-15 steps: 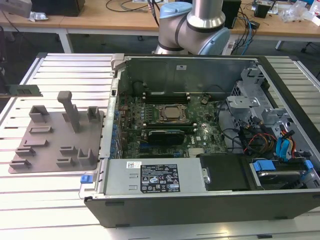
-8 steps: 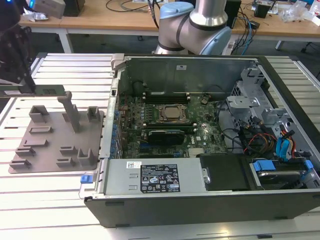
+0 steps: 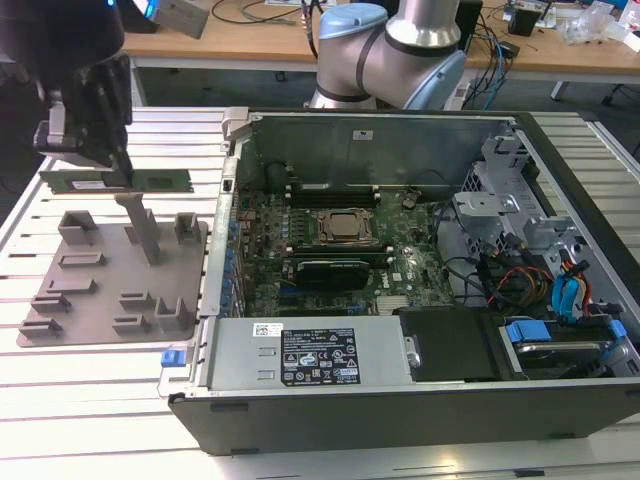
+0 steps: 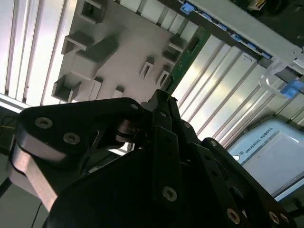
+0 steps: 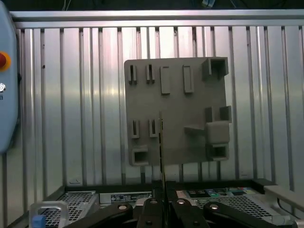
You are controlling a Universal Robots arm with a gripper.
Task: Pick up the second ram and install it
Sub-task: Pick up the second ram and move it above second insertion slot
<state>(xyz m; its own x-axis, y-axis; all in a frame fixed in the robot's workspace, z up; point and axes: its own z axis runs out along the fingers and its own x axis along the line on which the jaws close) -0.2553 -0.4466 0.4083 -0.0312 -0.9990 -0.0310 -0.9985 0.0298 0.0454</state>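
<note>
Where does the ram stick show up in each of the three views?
Exterior view: the ram lies level in the gripper, above the grey holder, at the exterior view's left.
Second wrist view: a green strip beyond the fingers, beside the holder's edge.
First wrist view: edge-on, a thin line from the fingers across the holder.
Shared landmark: the grey holder.
</note>
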